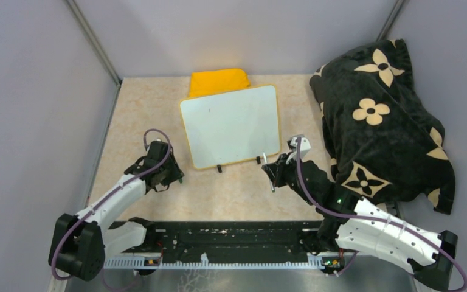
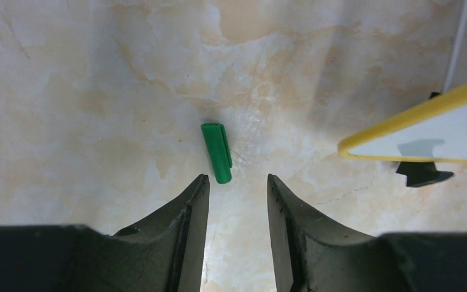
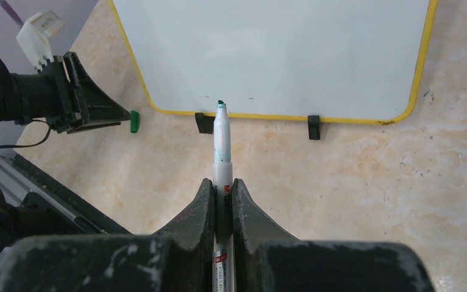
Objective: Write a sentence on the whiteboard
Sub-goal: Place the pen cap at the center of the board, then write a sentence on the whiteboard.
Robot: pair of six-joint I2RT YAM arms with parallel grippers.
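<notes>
Finds yellow cloth (image 1: 217,81) part-hidden behind whiteboard (image 1: 231,125) at marbled counter's (image 1: 243,194) far edge; right gripper (image 3: 222,185) clamped on marker (image 3: 221,140), left gripper (image 2: 236,179) parted, empty, beside green cap (image 2: 217,152).

left arm (image 1: 112,198) and right arm (image 1: 383,231): white shells, black joints, purple cables (image 1: 157,130); black tapered end effector fingers (image 2: 188,225).
</notes>
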